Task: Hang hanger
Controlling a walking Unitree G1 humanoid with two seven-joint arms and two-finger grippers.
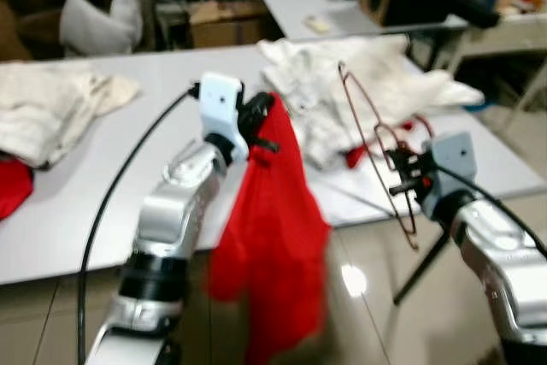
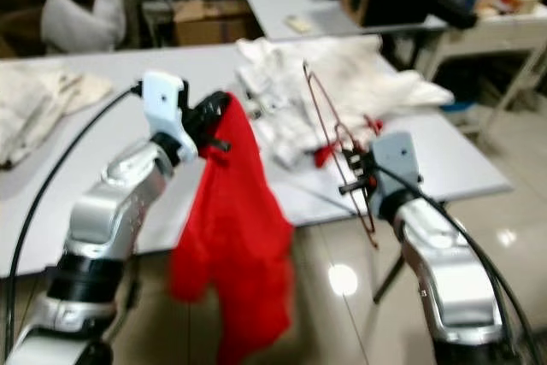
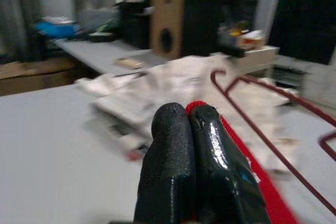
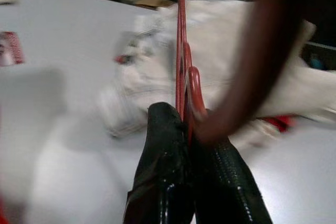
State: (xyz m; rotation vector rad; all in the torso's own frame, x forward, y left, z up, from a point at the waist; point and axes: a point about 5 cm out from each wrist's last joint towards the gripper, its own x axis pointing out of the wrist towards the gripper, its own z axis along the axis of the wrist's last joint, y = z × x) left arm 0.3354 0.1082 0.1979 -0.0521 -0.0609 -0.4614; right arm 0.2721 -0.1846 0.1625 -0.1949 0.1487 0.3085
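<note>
Left tool (image 1: 256, 117) clenched on red garment (image 1: 273, 228); right tool (image 1: 402, 173) grips wire hanger (image 1: 376, 138) beyond tabletop (image 1: 128, 168) front edge. Garment not yet on hanger; hanging remains.

No legible text, label, brand, number or sign found in any view. All pictures are motion-blurred. The brown cardboard box (image 1: 224, 21) behind the long white table (image 1: 102, 185) shows no readable print. The small printed items on the rear white desk (image 3: 100, 53) and the colourful packages (image 3: 245, 38) on the white shelf at the far right carry markings too blurred to read. The wooden speaker cabinet with a round port (image 3: 167, 22) bears no visible badge.
</note>
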